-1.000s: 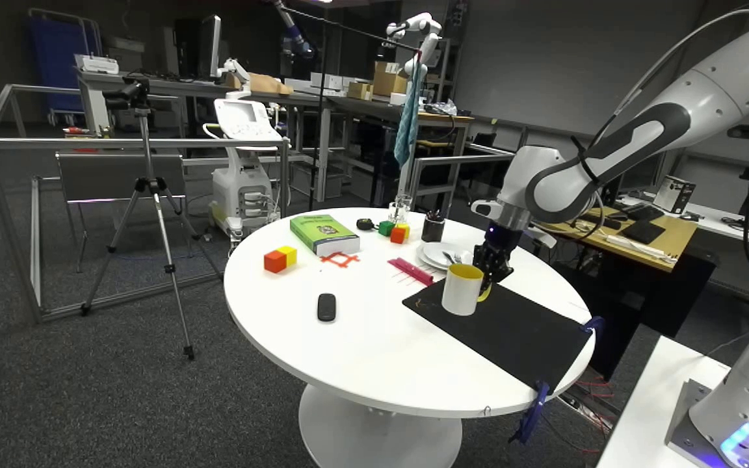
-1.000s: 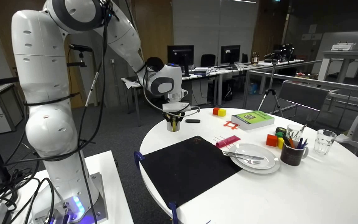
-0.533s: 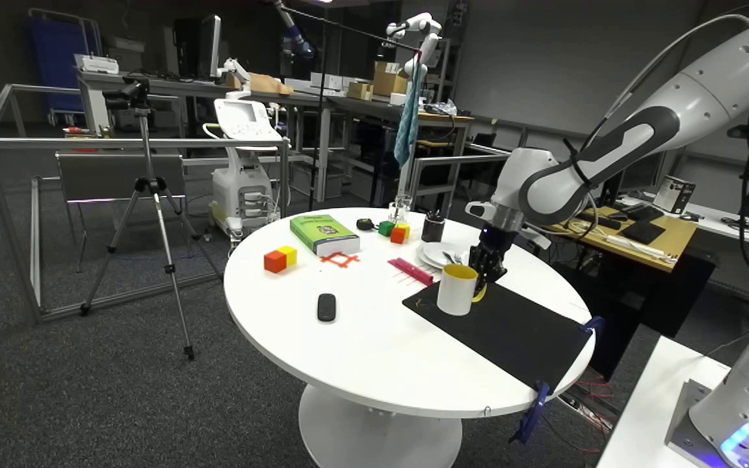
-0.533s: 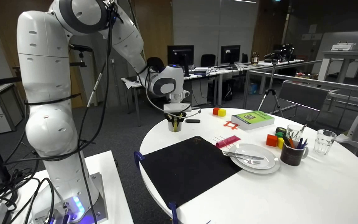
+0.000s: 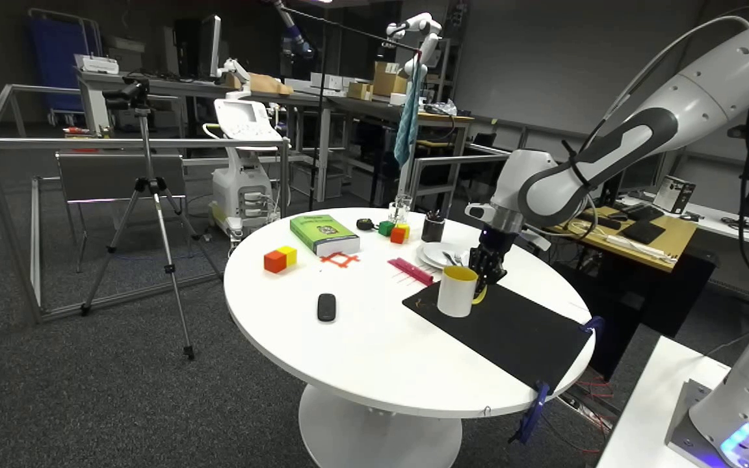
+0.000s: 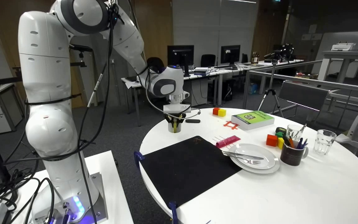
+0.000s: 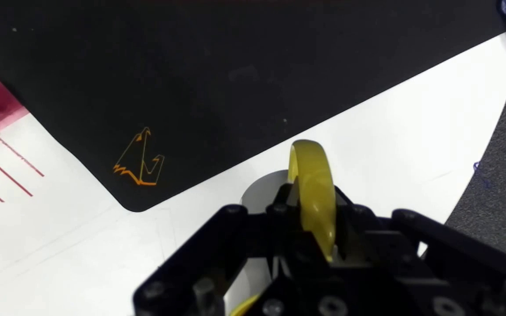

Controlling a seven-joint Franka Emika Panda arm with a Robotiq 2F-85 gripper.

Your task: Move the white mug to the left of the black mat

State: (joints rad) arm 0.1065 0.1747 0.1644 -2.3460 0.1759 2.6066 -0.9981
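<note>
And the white mug (image 5: 455,298) is dipping a touch lower than half a sec ago, so placing is prob. starting! The claw (image 7: 313,204) is gripping its handle (image 7: 316,186), holding it just off the black mat (image 6: 188,171) at approx. 11 o'clock in an exterior view, seemingly clear of the worktop (image 6: 306,199). Counting up: 1 white mug, 1 black mat, 2 blue clamps (image 6: 173,211); 1 grn. book (image 6: 252,121) is lying at 2 o'clock, 2 glasses (image 6: 324,142) are standing beyond, 5 cubes (image 6: 271,140) are sitting around (2 red, 2 yel., 1 grn.).
</note>
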